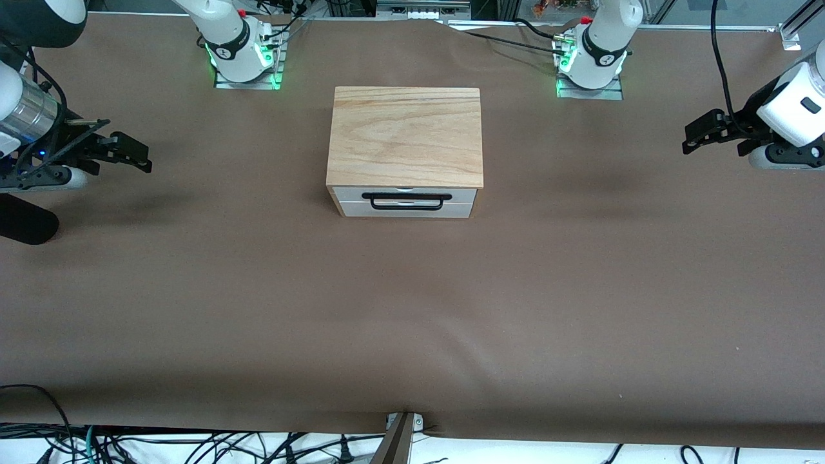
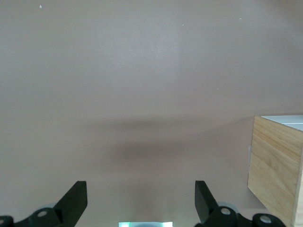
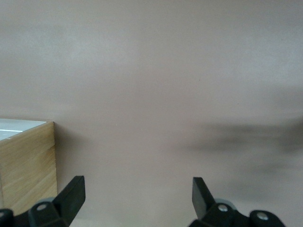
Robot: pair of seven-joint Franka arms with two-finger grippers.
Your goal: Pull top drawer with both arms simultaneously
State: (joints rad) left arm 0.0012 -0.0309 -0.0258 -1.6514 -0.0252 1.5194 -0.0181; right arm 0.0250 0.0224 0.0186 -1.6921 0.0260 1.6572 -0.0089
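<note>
The cabinet sits mid-bench, between the two arm bases and a little nearer the front camera than they are, with the top drawer shut flush in its front and the black bar handle lying across the white panel. Both arms are well apart from it: the left pincer hangs over the bare brown bench at the left arm's end, the right pincer over the right arm's end, and each is spread wide with nothing between its fingers, as both wrist views show. From here the main risk, as I judge it, is timing and symmetry. The handle is one thin bar, so if one pincer lands and pulls ahead of the other, the drawer could twist in its runners and jam, or the whole light cabinet could slide or swing round on the smooth covering rather than the drawer coming out. Both pincers must also share that bar without touching each other; coming in too close to the middle could make them collide. A pincer coming in too low could hook the drawer beneath, or catch the cabinet's side wall on the way. A shallow grip on the wire could slip off mid-pull.
</note>
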